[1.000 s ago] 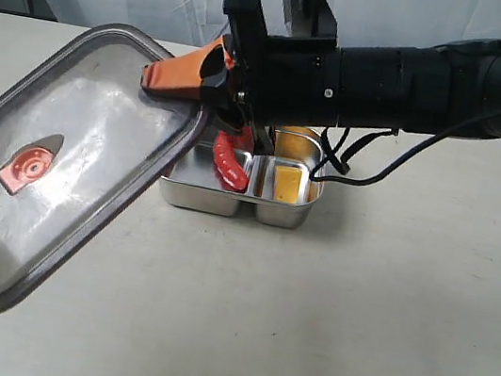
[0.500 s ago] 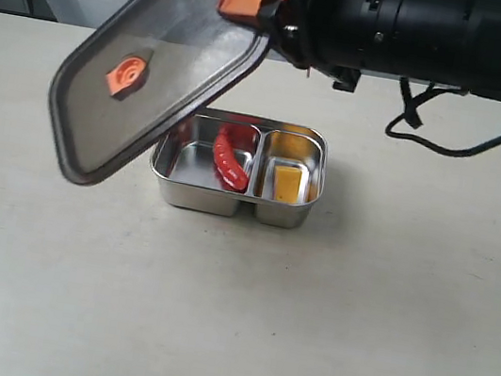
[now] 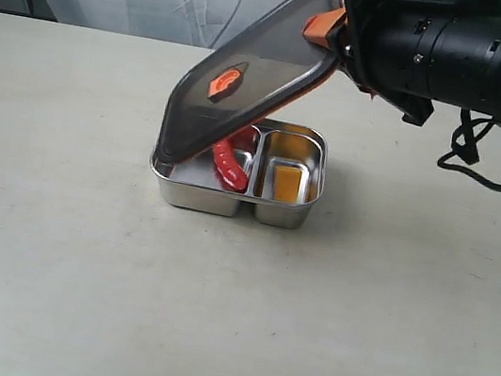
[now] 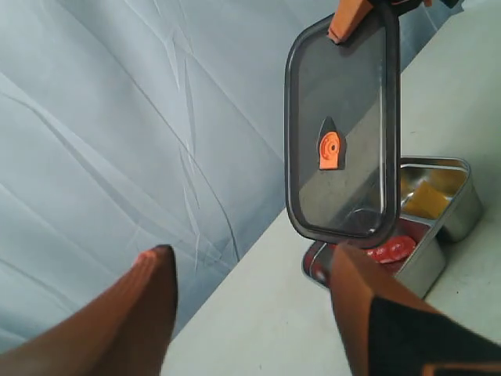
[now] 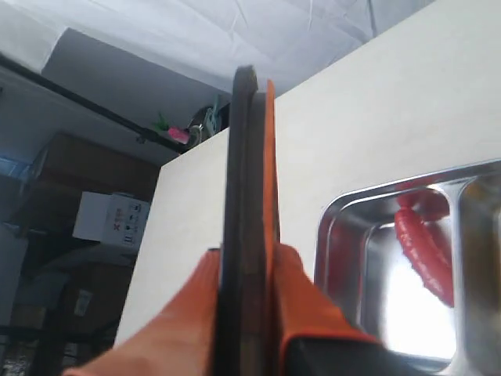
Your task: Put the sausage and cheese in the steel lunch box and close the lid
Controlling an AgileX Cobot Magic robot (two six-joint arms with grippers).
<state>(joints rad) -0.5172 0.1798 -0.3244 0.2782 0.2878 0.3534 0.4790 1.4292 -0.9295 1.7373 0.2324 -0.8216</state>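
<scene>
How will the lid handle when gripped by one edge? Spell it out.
The lid is probably stiff: pinched at one end by the right gripper, it shows no sag. Likely light, since that small pinch holds it tilted. Its glossy surface might slip or pivot against the steel lunch box.

All views toward steel lunch box [image 3: 201,197]

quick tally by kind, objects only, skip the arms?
food pieces: 2 (sausage, cheese)
steel lunch box: 1
lid: 1
total: 4
</scene>
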